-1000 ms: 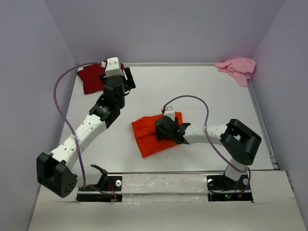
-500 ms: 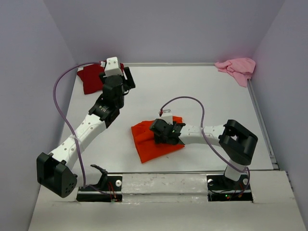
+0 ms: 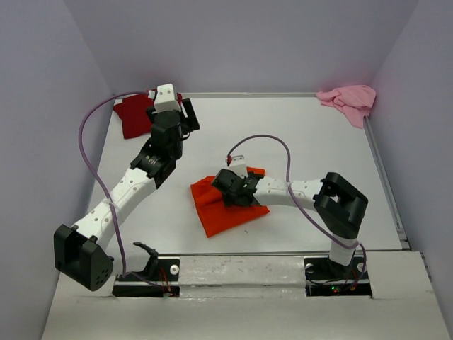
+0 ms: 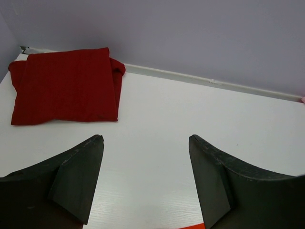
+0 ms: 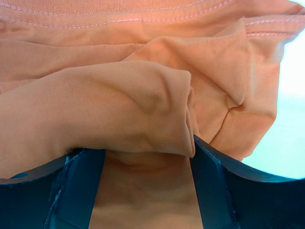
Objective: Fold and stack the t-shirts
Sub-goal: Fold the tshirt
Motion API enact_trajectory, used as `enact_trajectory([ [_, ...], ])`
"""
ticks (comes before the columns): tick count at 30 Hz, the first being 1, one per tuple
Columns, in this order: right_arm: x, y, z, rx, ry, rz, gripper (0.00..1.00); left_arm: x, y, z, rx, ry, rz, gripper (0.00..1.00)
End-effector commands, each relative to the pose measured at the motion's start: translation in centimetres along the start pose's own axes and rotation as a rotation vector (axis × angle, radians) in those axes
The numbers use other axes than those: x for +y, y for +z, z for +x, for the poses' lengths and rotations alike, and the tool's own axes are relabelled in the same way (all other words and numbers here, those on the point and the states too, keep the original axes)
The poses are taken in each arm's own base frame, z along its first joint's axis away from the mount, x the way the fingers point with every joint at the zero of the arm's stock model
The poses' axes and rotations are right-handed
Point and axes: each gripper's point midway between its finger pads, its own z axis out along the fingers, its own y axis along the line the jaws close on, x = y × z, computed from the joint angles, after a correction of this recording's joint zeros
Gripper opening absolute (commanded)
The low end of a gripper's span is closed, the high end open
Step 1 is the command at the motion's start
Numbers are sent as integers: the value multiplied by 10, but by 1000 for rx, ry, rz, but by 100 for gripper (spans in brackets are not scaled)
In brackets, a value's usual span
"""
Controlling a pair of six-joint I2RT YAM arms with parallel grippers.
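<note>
Your right claw (image 5: 143, 188) is down on the bright orange cloth t-shirt (image 3: 211, 212), which lies partly folded near the middle of the white surface (image 3: 304, 142). The step in hand looks like gathering a fold of it. To do it well, take the whole rolled edge and not just the top layer. Close slowly so the cloth does not squirt out sideways. Then lift only enough to carry the fold over flat, with its hems lined up.

That claw is spread wide and has a loose fold of orange cloth lying across its fingertips. The fold lies over the tips and does not fill the gap between the jaws, so I would not call it pinched yet.

Your left claw (image 4: 145, 181) is also spread and empty. It hangs over bare surface near the folded dark red cloth t-shirt (image 4: 66, 86) in the far left corner. The pale pink cloth t-shirt (image 3: 348, 99) sits crumpled in the far right corner, not yet folded.
</note>
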Motion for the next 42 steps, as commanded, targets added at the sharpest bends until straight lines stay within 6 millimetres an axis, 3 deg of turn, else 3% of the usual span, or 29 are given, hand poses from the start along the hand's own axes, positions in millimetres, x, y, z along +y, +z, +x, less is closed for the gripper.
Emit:
enact_trajectory([
  [1,-2,-20,-31,-69,9,3,75,0,-4,-18,-49,-29,9,82],
  [13,-1,-15,-56,-138,-38,70,77,0,-3,-16,-46,-34,13,81],
  [20,-4,3,-76,-156,-46,107,78,0,-3,-15,-42,-32,16,82],
  [25,-14,26,-93,-162,-40,139,78,-1,-3,-14,-39,-33,21,81],
  [30,-12,36,-111,-187,-44,152,78,-3,-3,-14,-37,-34,32,82],
  [37,-15,72,-103,-151,-70,184,78,-4,-4,-15,-38,-33,38,82],
  [42,-42,102,-101,-103,-50,236,78,-5,-4,-14,-35,-33,42,82],
])
